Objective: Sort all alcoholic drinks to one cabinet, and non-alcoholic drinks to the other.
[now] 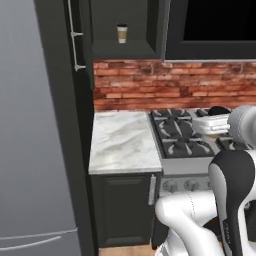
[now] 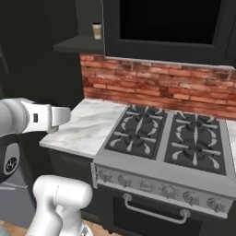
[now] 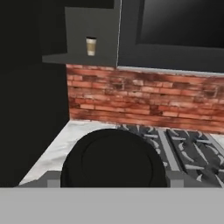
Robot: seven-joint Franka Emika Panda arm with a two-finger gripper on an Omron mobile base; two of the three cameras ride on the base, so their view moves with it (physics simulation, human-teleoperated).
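Fingers are seen set wide, with a dark rounded object, apparently a cup lid, filling the gap between them and seemingly gripped. A tan paper coffee cup with a dark brown lid is stood upright in the open upper cabinet, near its back. Below it, the marble counter is bounded by the refrigerator and the stove.

Red brick backsplash is seen at centre, marble counter below left, gas stove right, dark cabinets underneath, grey fridge far left
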